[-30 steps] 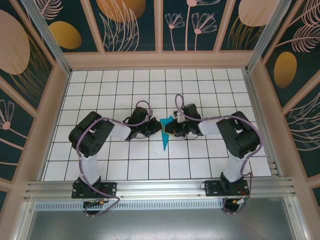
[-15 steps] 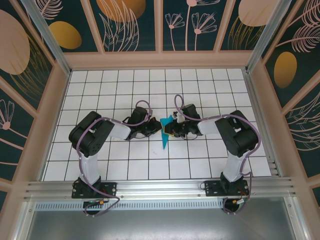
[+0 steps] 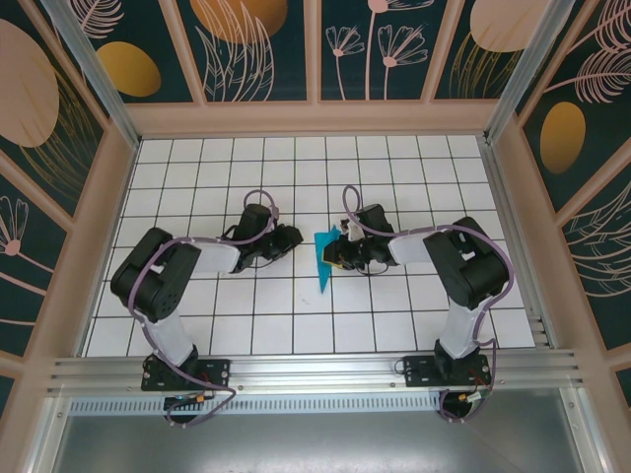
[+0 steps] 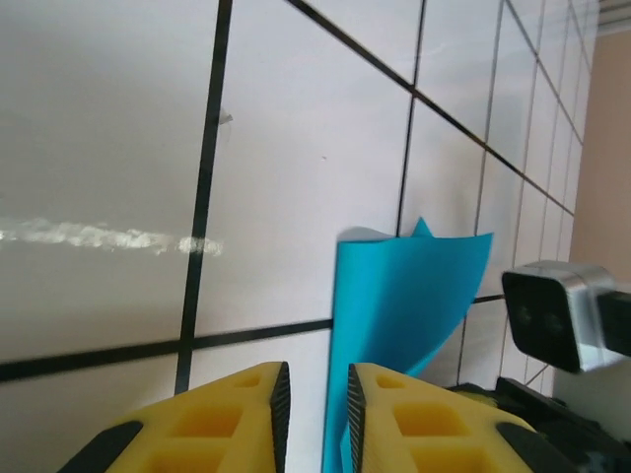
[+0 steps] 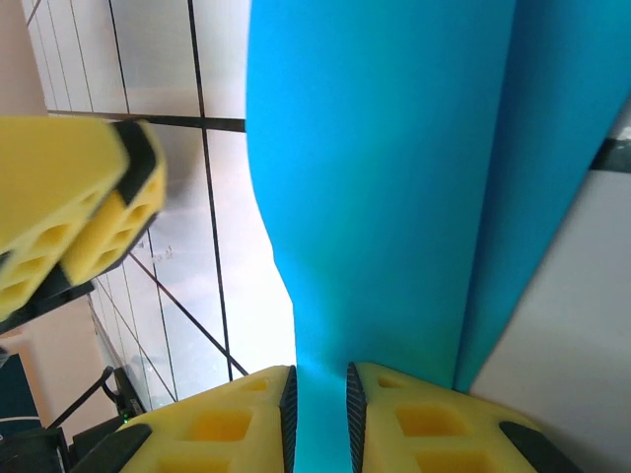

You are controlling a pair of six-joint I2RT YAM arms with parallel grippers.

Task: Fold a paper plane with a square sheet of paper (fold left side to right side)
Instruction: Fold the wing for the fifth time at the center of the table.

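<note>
The square sheet of paper (image 3: 324, 264) is folded into a slim cyan-blue pointed shape like a paper plane, its tip toward the near edge. My right gripper (image 3: 336, 254) is around its upper part from the right. In the right wrist view the paper (image 5: 385, 177) runs between the yellow fingers of this gripper (image 5: 317, 372), which is partly open around it. My left gripper (image 3: 293, 239) stands a short way left of the paper, apart from it. Its jaws (image 4: 315, 370) are slightly open with bare tile between them, and the paper (image 4: 404, 305) stands up ahead to the right.
The white grid table (image 3: 246, 315) is ringed by dark teal, plant-patterned walls in tan frames (image 3: 89, 236). The right wrist's camera housing (image 4: 562, 307) sits just behind the paper. The left gripper's yellow fingers (image 5: 79, 197) show left of the paper.
My left gripper has opened and drawn back to the left, away from the paper. The right gripper and the paper have stayed put.
</note>
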